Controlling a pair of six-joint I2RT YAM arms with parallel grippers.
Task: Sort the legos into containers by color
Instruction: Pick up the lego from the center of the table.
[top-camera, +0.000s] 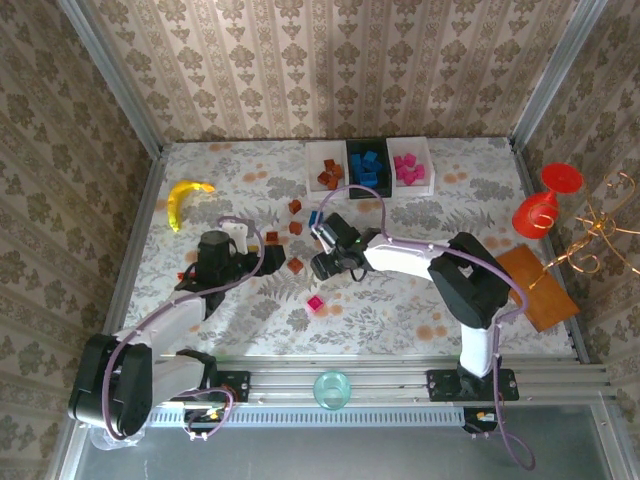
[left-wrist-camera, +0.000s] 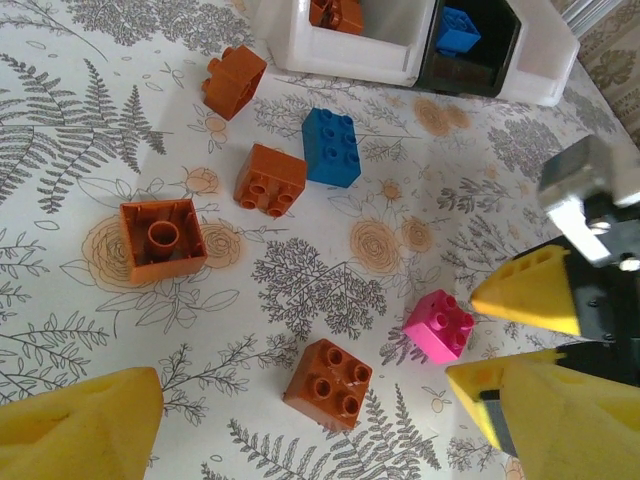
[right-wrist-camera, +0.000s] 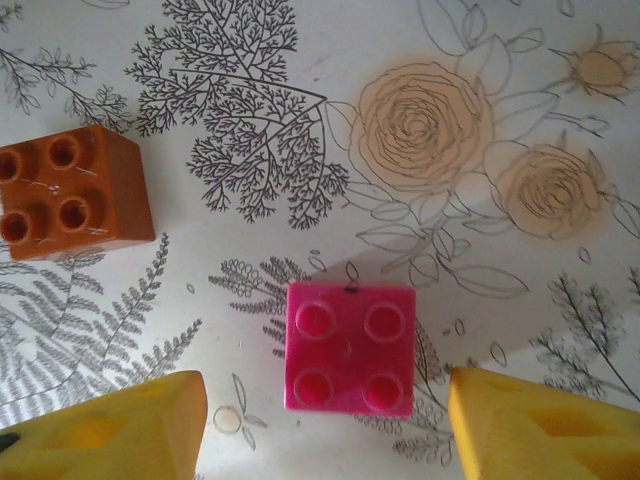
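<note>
Flowery cloth covers the desk (top-camera: 430, 300). From above, three small square trays (top-camera: 366, 143), white and black, sit at the far edge; little plastic bricks (top-camera: 296, 228) lie loose nearer. Left wrist: the left end effector (left-wrist-camera: 300, 410) is wide open, holding nothing. Right wrist: the right end effector (right-wrist-camera: 328, 395) is open around a pink plastic brick (right-wrist-camera: 350, 345), not touching.

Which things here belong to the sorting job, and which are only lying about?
Job: loose legos, left white container, black container, right white container.
Lying about: banana, red goblet, clear cup, wire ornament, brown board.
</note>
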